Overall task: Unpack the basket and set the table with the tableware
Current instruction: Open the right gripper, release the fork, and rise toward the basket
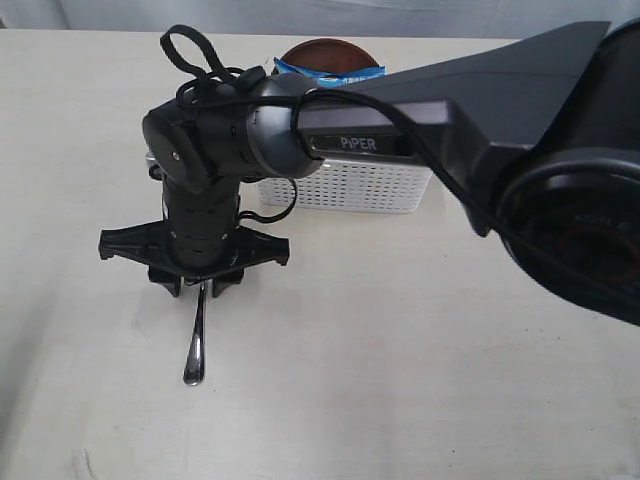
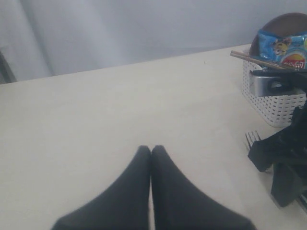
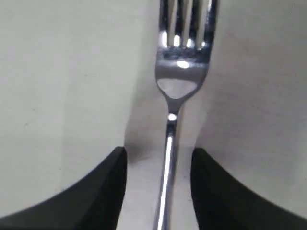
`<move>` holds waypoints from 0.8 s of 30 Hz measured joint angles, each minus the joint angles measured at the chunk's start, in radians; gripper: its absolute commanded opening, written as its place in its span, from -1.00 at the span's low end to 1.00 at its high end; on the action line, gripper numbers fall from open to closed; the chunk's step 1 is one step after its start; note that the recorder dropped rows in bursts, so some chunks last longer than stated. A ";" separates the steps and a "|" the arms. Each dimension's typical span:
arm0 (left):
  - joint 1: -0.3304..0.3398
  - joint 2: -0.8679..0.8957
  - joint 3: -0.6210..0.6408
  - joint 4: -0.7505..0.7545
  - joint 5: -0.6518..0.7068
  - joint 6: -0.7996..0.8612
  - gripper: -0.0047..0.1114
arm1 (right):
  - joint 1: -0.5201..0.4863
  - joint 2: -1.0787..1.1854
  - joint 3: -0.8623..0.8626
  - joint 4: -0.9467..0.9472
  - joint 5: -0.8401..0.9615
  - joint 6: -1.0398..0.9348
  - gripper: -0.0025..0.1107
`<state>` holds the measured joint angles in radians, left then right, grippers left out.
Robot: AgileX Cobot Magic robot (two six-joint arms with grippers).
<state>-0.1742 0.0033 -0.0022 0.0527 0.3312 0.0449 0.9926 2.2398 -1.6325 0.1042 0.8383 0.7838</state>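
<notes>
Exterior view: the right end effector [image 1: 200,283] points straight down, left of centre, over the fork [image 1: 198,340] lying flat on the desk [image 1: 400,380]; the basket [image 1: 350,187] sits just behind, at upper centre; a crooked lift could, I judge, catch the handle and skew the fork. Left wrist view: the left end effector [image 2: 151,149] is clenched, empty, above bare desk. Right wrist view: the jaws stand apart on either side of the fork, released, touching nothing.

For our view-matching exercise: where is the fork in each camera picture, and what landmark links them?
Exterior view: fork, left of centre, handle poking out under the right gripper.
Left wrist view: only its tines, beside the right gripper, near the basket.
Right wrist view: mid-picture, between the fingers.
Shared landmark: the right gripper.
</notes>
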 measured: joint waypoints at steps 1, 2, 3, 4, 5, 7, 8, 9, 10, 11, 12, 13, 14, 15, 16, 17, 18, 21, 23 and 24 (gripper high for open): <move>0.000 0.000 0.000 0.000 0.000 0.000 -0.92 | -0.006 -0.008 0.002 -0.022 0.014 -0.014 -0.21; 0.000 0.000 0.000 0.000 0.000 0.000 -0.92 | -0.023 -0.029 0.006 -0.041 0.022 -0.035 -0.21; 0.000 0.000 0.000 0.000 0.000 0.000 -0.92 | -0.031 -0.045 0.006 -0.046 0.022 -0.046 -0.21; 0.000 0.000 0.000 0.000 0.000 0.000 -0.92 | -0.043 -0.072 0.006 -0.058 0.022 -0.072 -0.21; 0.000 0.000 0.000 0.000 0.000 0.000 -0.92 | -0.058 -0.101 0.006 -0.069 0.024 -0.098 -0.21; 0.000 0.000 0.000 0.000 0.000 0.000 -0.92 | -0.080 -0.160 0.006 -0.081 0.019 -0.154 -0.21; 0.000 0.000 0.000 0.000 0.000 0.000 -0.92 | -0.089 -0.196 0.006 -0.097 0.006 -0.212 -0.21; 0.000 0.000 0.000 0.000 0.000 0.000 -0.92 | -0.093 -0.218 0.006 -0.123 -0.001 -0.240 -0.21; 0.000 0.000 0.000 0.000 0.000 0.000 -0.92 | -0.094 -0.231 0.004 -0.143 -0.004 -0.253 -0.21; 0.000 0.000 0.000 0.000 0.000 0.000 -0.92 | -0.096 -0.240 0.002 -0.175 -0.004 -0.260 -0.21; 0.000 0.000 0.000 0.000 0.000 0.000 -0.92 | -0.096 -0.246 -0.003 -0.214 -0.004 -0.264 -0.21; 0.000 0.000 0.000 0.000 0.000 0.000 -0.92 | -0.098 -0.248 -0.009 -0.257 -0.004 -0.266 -0.21; 0.000 0.000 0.000 0.000 0.000 0.000 -0.92 | -0.098 -0.250 -0.016 -0.300 -0.002 -0.269 -0.21; 0.000 0.000 0.000 0.000 0.000 0.000 -0.92 | -0.100 -0.250 -0.017 -0.337 -0.002 -0.269 -0.21; 0.000 0.000 0.000 0.000 0.000 0.000 -0.92 | -0.100 -0.250 -0.019 -0.364 -0.002 -0.269 -0.21; 0.000 0.000 0.000 0.000 0.000 0.000 -0.92 | -0.100 -0.250 -0.019 -0.397 0.000 -0.271 -0.21; 0.000 0.000 0.000 0.000 0.000 0.000 -0.92 | -0.100 -0.246 -0.021 -0.428 0.000 -0.274 -0.21; 0.000 0.000 0.000 0.000 0.000 0.000 -0.92 | -0.102 -0.231 -0.021 -0.507 0.002 -0.309 -0.21; 0.000 0.000 0.000 0.000 0.000 0.000 -0.92 | -0.102 -0.221 -0.021 -0.544 0.002 -0.356 -0.21; 0.000 0.000 0.000 0.000 0.000 0.000 -0.92 | -0.102 -0.212 -0.021 -0.551 0.002 -0.384 -0.21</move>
<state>-0.1742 0.0033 -0.0022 0.0527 0.3312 0.0449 0.8910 2.0274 -1.6538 -0.4472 0.8400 0.3999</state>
